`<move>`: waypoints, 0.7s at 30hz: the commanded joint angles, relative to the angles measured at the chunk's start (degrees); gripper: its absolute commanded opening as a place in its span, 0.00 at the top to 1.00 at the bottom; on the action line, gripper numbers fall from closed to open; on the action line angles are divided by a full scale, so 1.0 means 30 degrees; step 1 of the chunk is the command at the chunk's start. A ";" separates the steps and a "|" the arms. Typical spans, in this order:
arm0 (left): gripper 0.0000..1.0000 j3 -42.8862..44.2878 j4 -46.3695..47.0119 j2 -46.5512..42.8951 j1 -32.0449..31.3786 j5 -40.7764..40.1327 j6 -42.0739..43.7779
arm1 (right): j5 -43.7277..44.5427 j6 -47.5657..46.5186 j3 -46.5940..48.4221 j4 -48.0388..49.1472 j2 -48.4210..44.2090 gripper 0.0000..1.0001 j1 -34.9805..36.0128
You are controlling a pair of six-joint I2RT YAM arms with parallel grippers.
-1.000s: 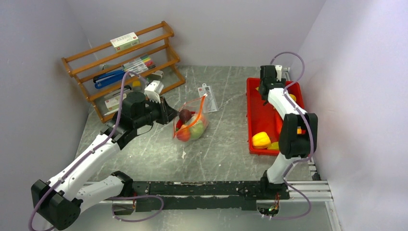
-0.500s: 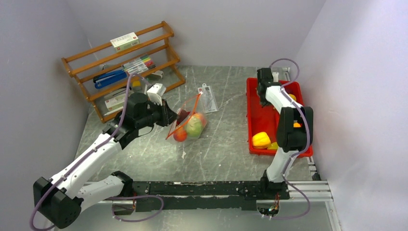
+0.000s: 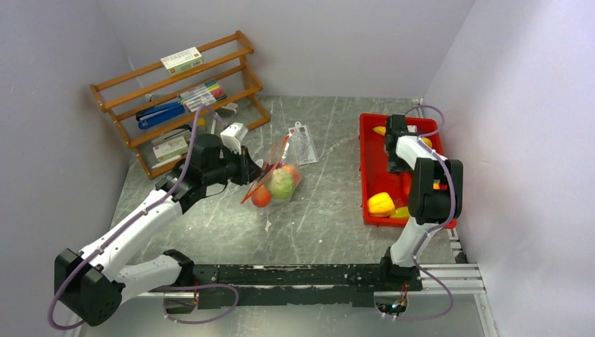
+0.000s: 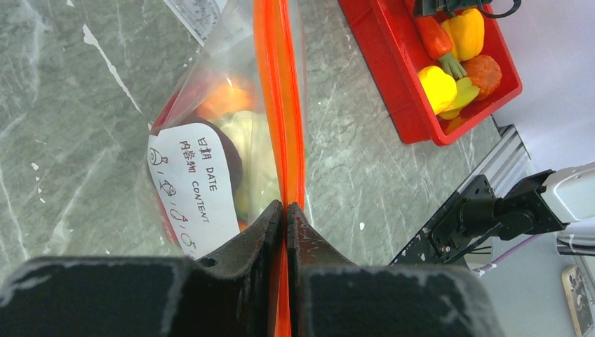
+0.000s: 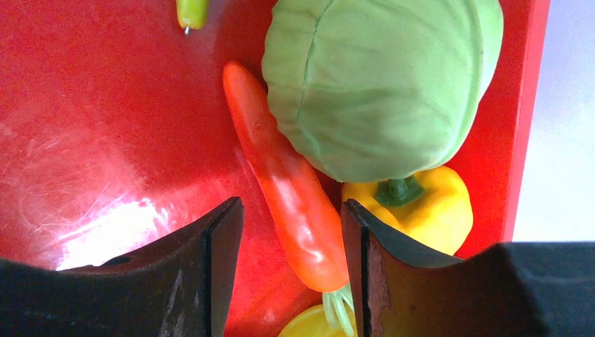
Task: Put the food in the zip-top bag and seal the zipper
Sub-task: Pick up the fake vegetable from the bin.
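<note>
The clear zip-top bag (image 3: 278,184) lies mid-table with a green ball (image 3: 282,185), a peach ball (image 3: 261,199) and a dark purple ball (image 4: 226,158) inside. My left gripper (image 3: 252,172) is shut on its red-orange zipper (image 4: 281,105), the fingertips (image 4: 273,217) pinching the strip. My right gripper (image 3: 393,163) is open, low in the red tray (image 3: 365,168). Its jaws straddle an orange carrot (image 5: 288,182) without touching it. A green ball (image 5: 379,77) and a yellow pepper (image 5: 421,207) lie beside the carrot. Another yellow pepper (image 3: 381,203) lies at the tray's near end.
A wooden rack (image 3: 175,98) with markers and boxes stands at the back left. A flat white printed packet (image 3: 303,144) lies behind the bag. Walls close in left, back and right. A black rail (image 3: 316,274) runs along the near edge.
My left gripper has moved down a little, holding the zipper, and the bag has shifted and turned with it. My right gripper has moved from the tray's far end toward the middle, over the carrot.
</note>
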 commanded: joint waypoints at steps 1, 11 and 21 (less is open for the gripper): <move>0.93 0.0696 0.0794 -0.0158 0.0102 0.0533 -0.0142 | -0.0562 -0.0355 -0.0035 0.0066 0.0597 0.46 -0.0439; 0.93 0.1013 0.0568 0.0300 0.0102 0.0727 0.0062 | -0.0912 -0.0411 -0.0192 0.0219 0.1871 0.51 -0.0823; 0.93 0.0860 0.0544 -0.0411 0.0102 0.0021 0.0112 | -0.2080 -0.0417 0.0269 0.0061 0.1967 0.72 -0.0948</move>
